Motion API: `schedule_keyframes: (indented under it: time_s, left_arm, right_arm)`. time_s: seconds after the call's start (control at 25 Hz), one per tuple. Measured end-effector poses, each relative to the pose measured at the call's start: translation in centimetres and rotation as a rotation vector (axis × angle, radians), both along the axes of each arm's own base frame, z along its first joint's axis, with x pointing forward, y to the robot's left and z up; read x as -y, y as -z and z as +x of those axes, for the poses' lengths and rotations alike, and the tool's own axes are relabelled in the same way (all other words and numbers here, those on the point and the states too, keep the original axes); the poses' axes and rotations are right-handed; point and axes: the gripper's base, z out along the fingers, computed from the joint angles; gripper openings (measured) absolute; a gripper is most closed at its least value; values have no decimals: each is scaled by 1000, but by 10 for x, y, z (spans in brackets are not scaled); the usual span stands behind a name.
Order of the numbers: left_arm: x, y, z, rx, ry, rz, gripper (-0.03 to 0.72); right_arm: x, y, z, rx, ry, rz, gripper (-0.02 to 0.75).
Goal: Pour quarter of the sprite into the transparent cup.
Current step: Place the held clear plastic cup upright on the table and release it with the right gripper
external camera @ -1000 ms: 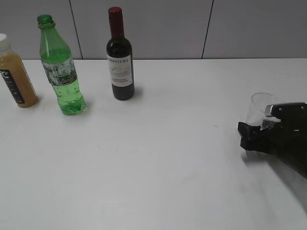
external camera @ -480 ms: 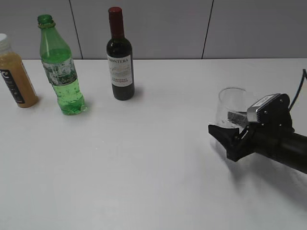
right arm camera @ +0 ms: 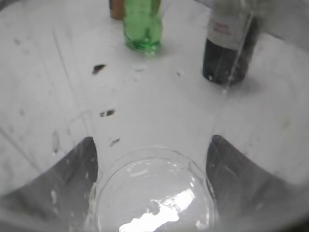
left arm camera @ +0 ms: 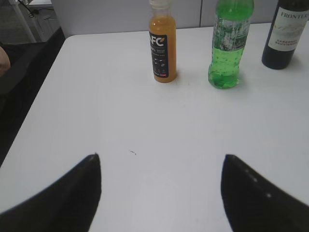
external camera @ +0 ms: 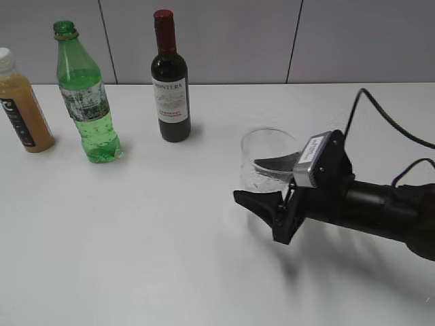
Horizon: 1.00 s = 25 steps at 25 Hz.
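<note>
The sprite (external camera: 85, 98), a green bottle with a whitish label, stands upright at the back left of the table; it also shows in the left wrist view (left arm camera: 228, 43) and the right wrist view (right arm camera: 142, 26). The transparent cup (external camera: 266, 159) is held in my right gripper (external camera: 272, 187), whose jaws are shut on its sides, right of the table's middle. The right wrist view looks through the cup (right arm camera: 154, 193) at the table. My left gripper (left arm camera: 161, 186) is open and empty over bare table, well short of the bottles.
A dark wine bottle with a red cap (external camera: 170, 81) stands right of the sprite. A tan juice bottle with a white cap (external camera: 24, 109) stands at the far left. The white table (external camera: 170, 238) ends at a grey wall behind.
My right gripper has carried the cup leftward from the right edge toward the table's middle. The bottles have not moved.
</note>
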Motion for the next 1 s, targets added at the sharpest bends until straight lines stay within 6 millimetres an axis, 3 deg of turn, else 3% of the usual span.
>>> schedule_keyframes:
  time_s: [0.2, 0.4, 0.76, 1.0]
  left_arm:
    - [0, 0, 0, 0, 0, 0, 589]
    - [0, 0, 0, 0, 0, 0, 589]
    - [0, 0, 0, 0, 0, 0, 589]
    - [0, 0, 0, 0, 0, 0, 589]
  right_arm:
    - [-42, -11, 6, 41, -124, 28, 531]
    - [-71, -1, 12, 14, -277, 15, 531]
    - [-94, 18, 36, -28, -372, 23, 530]
    - [-102, 34, 43, -47, -398, 10, 530]
